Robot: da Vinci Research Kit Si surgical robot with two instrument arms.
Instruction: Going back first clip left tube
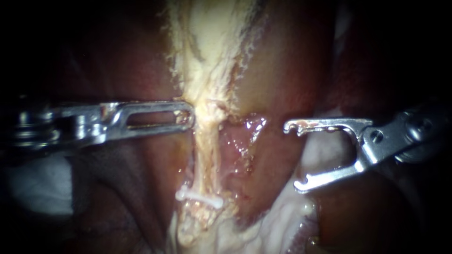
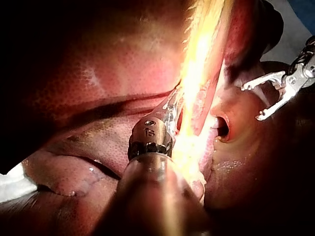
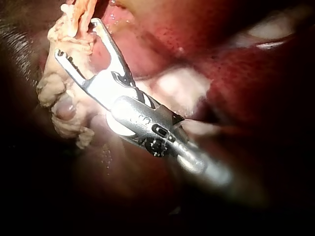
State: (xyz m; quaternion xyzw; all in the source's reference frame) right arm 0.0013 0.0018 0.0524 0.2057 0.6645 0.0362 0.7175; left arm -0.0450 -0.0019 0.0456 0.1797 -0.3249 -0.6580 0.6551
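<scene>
Clip [image 1: 199, 197], a short white bar, already sits across the pale tube [image 1: 207, 155], so the placing looks done and only the withdrawal remains. The right instrument [image 1: 293, 156] hangs just beside the tube, clear of it, its hooked steel jaws spread wide and empty. The left instrument [image 1: 188, 117] appears to pinch the tube's edge above the clip with its slotted jaws together, drawing it taut. The tube is stringy, yellowish and ragged. Around it lies smooth, wet, dark red liver [image 1: 287, 70].
</scene>
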